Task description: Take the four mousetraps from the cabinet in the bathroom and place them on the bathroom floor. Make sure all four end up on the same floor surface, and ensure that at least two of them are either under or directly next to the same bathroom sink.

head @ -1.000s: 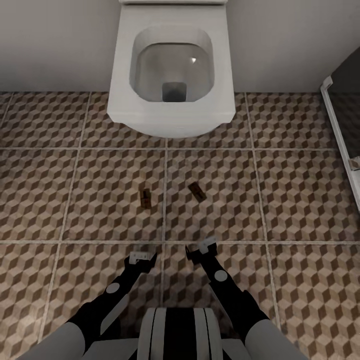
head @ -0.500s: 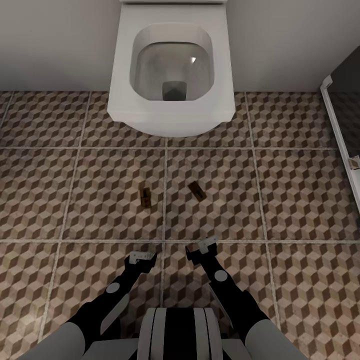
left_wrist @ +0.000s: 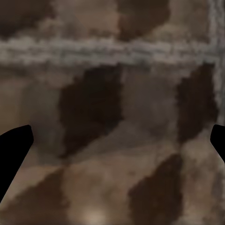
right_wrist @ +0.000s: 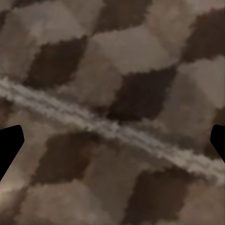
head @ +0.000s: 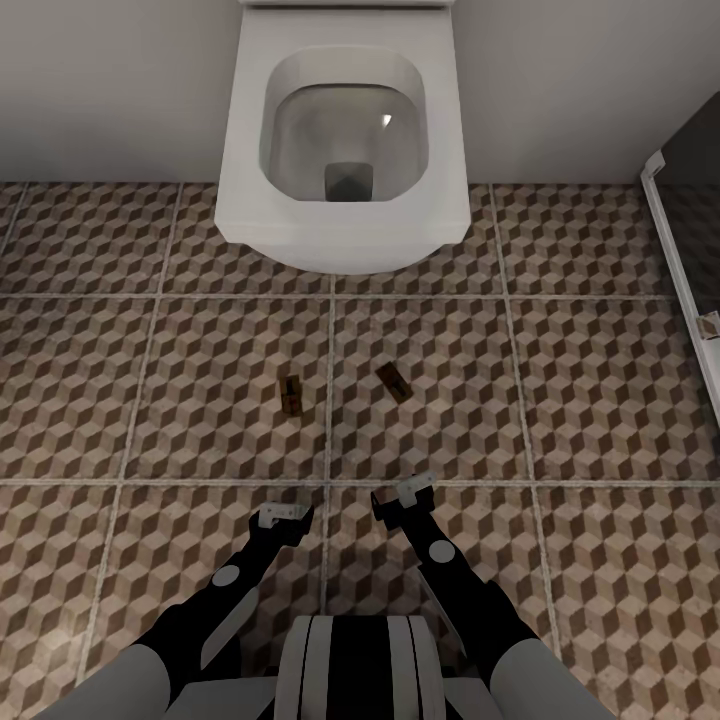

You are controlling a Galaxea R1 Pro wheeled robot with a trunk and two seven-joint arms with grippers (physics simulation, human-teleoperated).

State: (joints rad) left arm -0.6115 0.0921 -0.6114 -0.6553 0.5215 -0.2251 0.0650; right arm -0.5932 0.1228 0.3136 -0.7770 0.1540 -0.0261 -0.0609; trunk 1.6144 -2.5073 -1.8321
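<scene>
Dark brown mousetraps, apparently two (head: 291, 395) (head: 393, 383), lie on bathroom floor (head: 600, 400).

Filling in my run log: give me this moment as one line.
left gripper: open, empty | right gripper: open, empty | two mousetraps on floor before toilet

Head camera high, tilted steeply down over bathroom floor (head: 560, 400), facing toilet (head: 345, 130) and wall. Left wrist camera very near floor (left_wrist: 117, 140), looking straight down between spread fingers (left_wrist: 14, 150); blurred. Right wrist camera likewise close on floor (right_wrist: 117, 70). All three share cube-patterned tiles, grout lines.
</scene>
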